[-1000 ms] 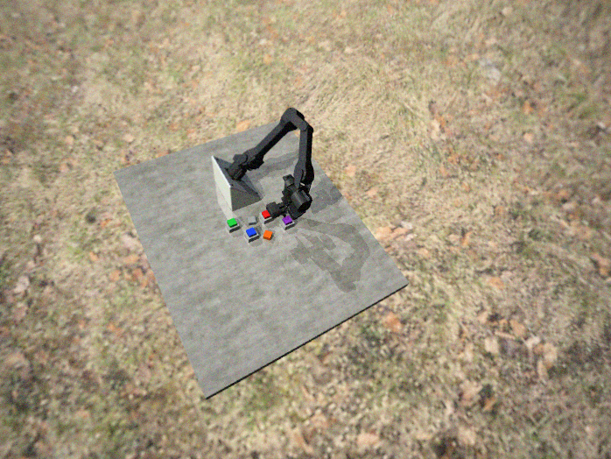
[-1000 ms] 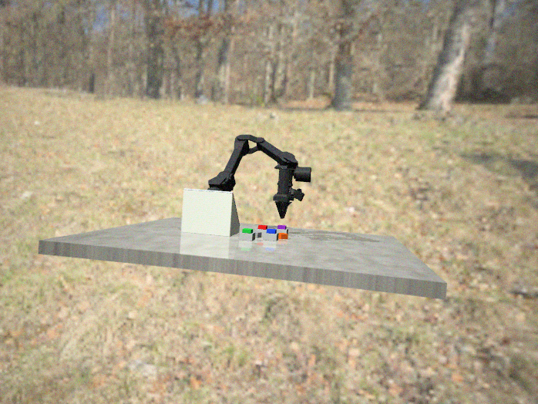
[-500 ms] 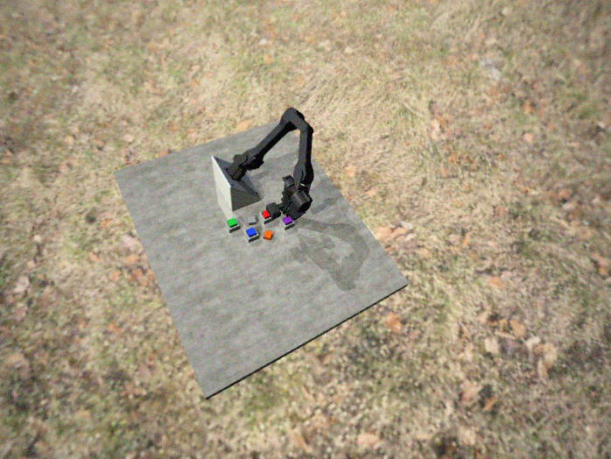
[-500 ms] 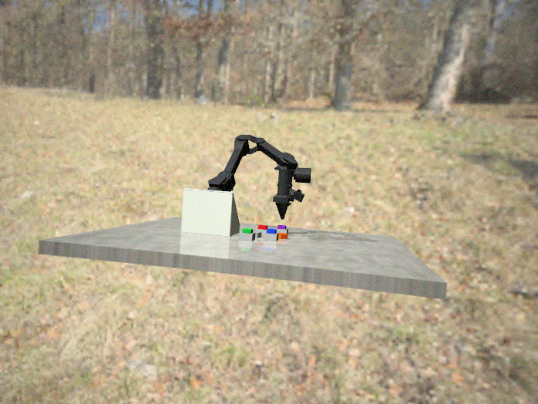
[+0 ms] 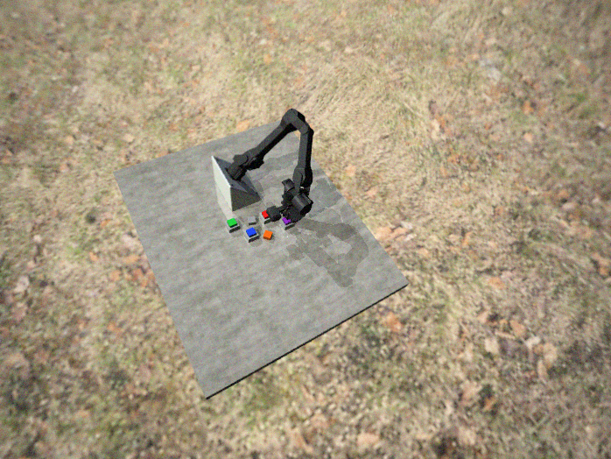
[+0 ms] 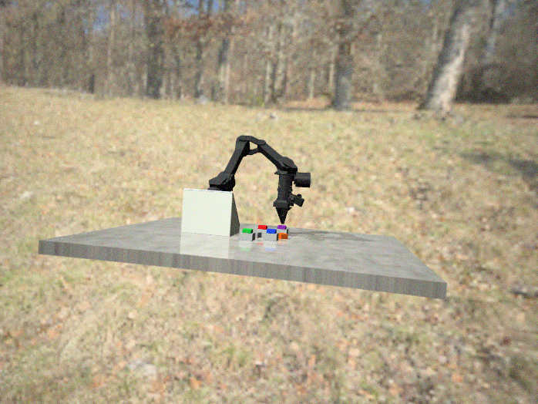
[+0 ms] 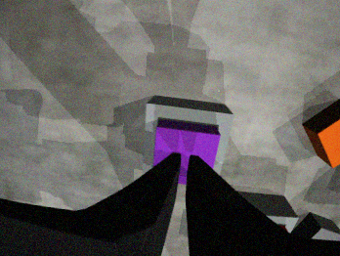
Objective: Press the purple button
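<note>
The purple button (image 5: 287, 222) (image 6: 281, 227) (image 7: 188, 142) is a purple cap on a grey base. Its cap stands up above the base. My gripper (image 6: 283, 223) (image 7: 184, 162) is shut, with nothing seen between the fingers. It points straight down, its fingertips just above the purple cap. In the wrist view the tips overlap the cap's near part; I cannot tell whether they touch it. In the top view the arm hides the fingertips.
A red button (image 5: 264, 215) (image 6: 262, 227), a blue button (image 5: 250, 232) (image 6: 270, 230) and a green button (image 5: 231, 222) (image 6: 247, 230) stand nearby. An orange block (image 5: 267, 235) (image 6: 283, 236) (image 7: 332, 142) and a grey block (image 5: 252, 220) lie among them. The pale wedge-shaped stand (image 5: 222, 187) (image 6: 207, 212) is under the arm's base.
</note>
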{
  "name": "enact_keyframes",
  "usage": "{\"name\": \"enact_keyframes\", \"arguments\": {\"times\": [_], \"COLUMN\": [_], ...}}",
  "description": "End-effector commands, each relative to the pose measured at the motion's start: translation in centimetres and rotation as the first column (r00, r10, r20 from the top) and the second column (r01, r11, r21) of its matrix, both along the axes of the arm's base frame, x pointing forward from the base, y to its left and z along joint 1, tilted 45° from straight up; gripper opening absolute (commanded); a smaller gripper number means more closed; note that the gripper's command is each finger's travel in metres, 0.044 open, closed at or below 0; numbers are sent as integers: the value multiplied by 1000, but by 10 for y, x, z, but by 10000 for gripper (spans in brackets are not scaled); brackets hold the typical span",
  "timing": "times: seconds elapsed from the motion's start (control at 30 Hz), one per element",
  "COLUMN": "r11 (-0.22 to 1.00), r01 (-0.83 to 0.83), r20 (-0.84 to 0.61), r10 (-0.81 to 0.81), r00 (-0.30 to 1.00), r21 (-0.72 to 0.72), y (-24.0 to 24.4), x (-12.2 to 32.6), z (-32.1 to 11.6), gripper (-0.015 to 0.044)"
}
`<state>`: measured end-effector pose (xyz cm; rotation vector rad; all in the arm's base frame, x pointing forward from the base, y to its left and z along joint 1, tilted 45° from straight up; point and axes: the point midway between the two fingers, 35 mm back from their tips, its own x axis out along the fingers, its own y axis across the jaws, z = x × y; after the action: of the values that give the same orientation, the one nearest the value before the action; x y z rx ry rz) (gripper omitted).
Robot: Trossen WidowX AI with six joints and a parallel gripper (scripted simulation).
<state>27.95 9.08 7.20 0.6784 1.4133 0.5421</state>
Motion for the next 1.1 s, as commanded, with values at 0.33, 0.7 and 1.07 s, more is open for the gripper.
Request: {"name": "enact_keyframes", "arguments": {"times": [0.33, 0.7, 1.07], "r11": [1000, 1000, 1000], "r01": [1, 1, 1], "r20": [-6, -6, -7], "r10": [-1, -1, -1], "r00": [1000, 1000, 1000], "r21": [4, 4, 2], "y": [10, 10, -13], "x": [-1, -1, -3], "z": [-10, -10, 13], "gripper": [20, 20, 20]}}
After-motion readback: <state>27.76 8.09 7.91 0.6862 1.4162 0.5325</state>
